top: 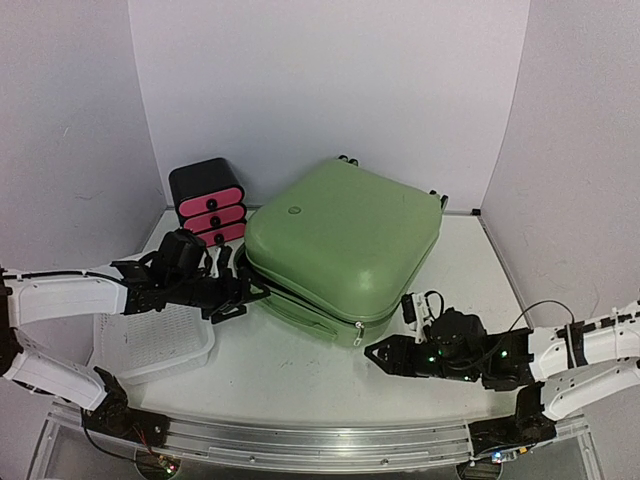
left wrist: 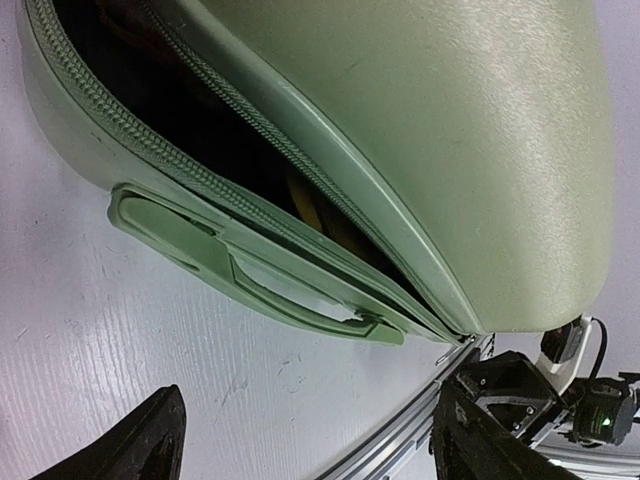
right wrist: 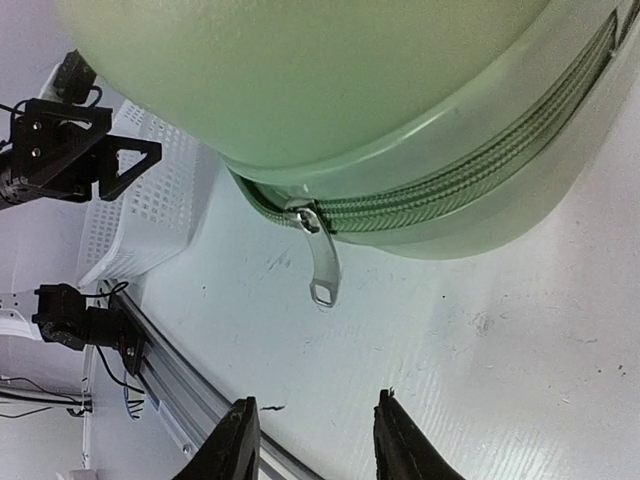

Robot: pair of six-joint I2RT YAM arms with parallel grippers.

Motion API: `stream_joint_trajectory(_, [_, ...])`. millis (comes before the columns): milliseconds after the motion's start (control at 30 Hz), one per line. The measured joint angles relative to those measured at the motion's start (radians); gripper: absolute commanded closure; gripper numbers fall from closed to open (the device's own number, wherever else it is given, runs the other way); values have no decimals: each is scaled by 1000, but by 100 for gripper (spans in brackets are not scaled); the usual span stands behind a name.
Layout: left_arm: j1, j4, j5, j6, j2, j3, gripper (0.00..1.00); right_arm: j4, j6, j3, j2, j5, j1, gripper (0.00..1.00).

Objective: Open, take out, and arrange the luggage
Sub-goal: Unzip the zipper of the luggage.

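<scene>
The luggage (top: 345, 235) is seen partly unzipped on the surface (top: 300, 390); fingers of the left gripper (left wrist: 310, 392) and right gripper (right wrist: 315, 400) are held apart, gripping nothing.

The suitcase (top: 345, 235) had a hard plastic shell — finely grained, softly sheened. Its zipper pull (right wrist: 322, 265) looked like metal; the basket (top: 160, 345) was white perforated plastic, the table (top: 300, 385) scuffed.
</scene>
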Motion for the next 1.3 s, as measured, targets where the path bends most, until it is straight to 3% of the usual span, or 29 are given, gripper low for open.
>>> stream_joint_trajectory(367, [0,66,6,-49,22,-9,14,261,39,2,179,157,37,57])
stream_joint_trajectory(600, [2,67,14,-49,22,-9,14,297,53,32,251,209,37,55])
stream_joint_trajectory(933, [23,83,5,-84,28,-19,17,295,71,81,318,243,39,75])
stream_joint_trajectory(1133, [33,98,-27,-171,87,-21,28,296,74,88,330,248,40,100])
stream_joint_trajectory(1300, [35,100,-73,-237,131,-21,28,295,89,83,317,257,40,100])
